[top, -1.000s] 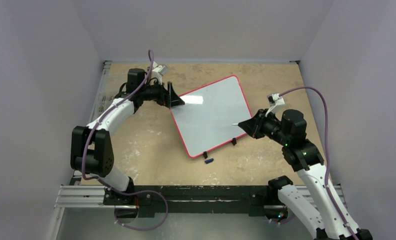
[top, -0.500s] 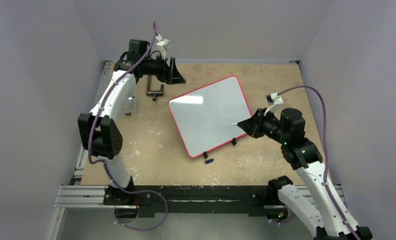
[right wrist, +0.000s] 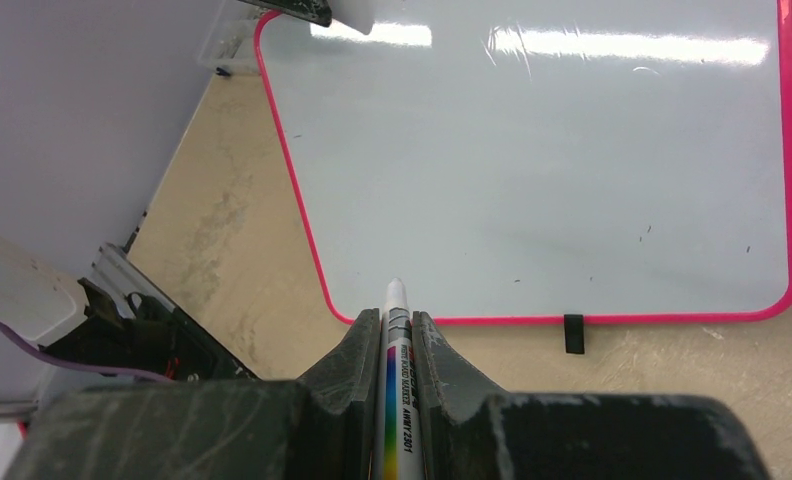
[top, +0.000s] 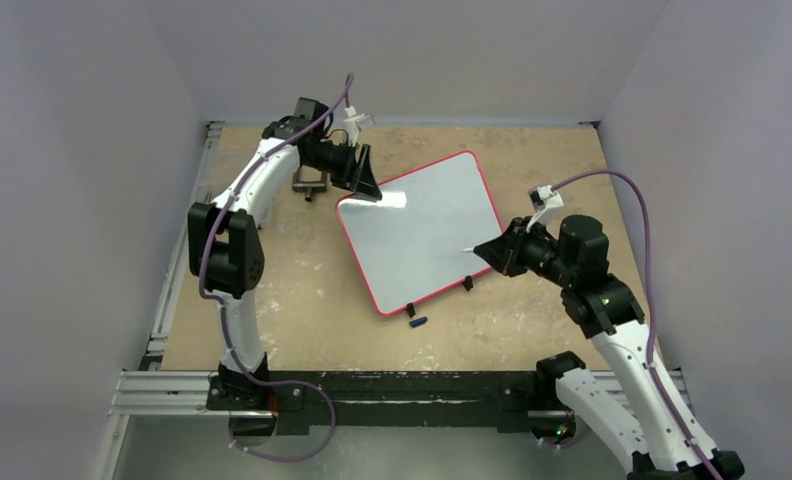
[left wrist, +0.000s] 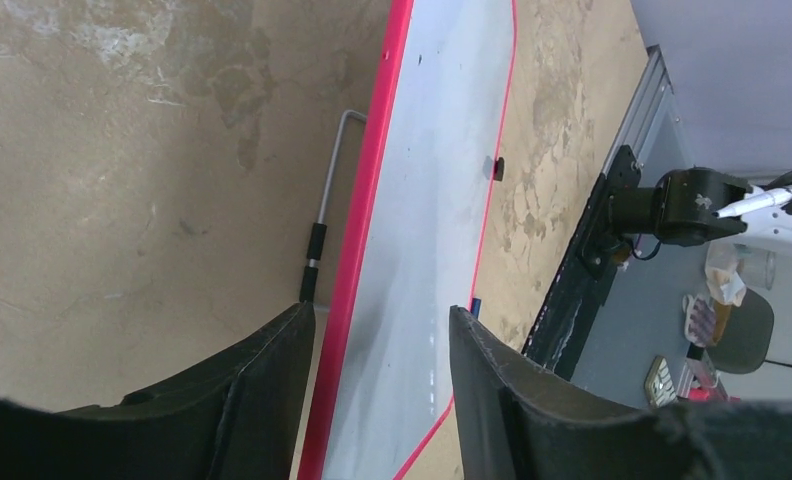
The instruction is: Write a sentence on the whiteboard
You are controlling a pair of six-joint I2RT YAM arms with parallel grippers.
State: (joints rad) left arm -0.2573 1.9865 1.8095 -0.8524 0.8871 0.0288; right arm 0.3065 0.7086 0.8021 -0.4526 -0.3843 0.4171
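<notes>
Whiteboard: a glossy white rectangular whiteboard (top: 422, 235) with a thin red-pink rounded frame stands propped up at a tilt near the middle of the worktop, turned at a slant to the arms. Ceiling lights reflect along its far side in the right wrist view (right wrist: 572, 150).
Feet: two small black feet (top: 410, 310) stick out from the board's near edge.
Worktop: a scuffed tan wooden worktop (top: 302, 290) carries everything.
Left pincer: the left pincer (top: 365, 185) is at the board's far left corner. In its own camera (left wrist: 382, 315) the two black fingers stand apart, one on each side of the red-pink frame (left wrist: 367, 200), with a clear gap and nothing clamped. Whether either finger touches the board cannot be told.
Right pincer: the right pincer (top: 494, 250) is at the board's right edge, its fingers (right wrist: 357, 345) pressed together on a pen.
Marker pen: a white marker pen with a rainbow-striped label (right wrist: 400, 400) sits clamped between those fingers. Its tip (top: 469, 249) points inward across the frame; whether it touches the surface cannot be told.
Cap: a small dark blue cap (top: 417, 322) lies on the worktop just beside the near-left foot.
Rod: a bent grey metal rod with a black grip (left wrist: 330, 190) is behind the board, under its raised far edge, seen in the left wrist view.
</notes>
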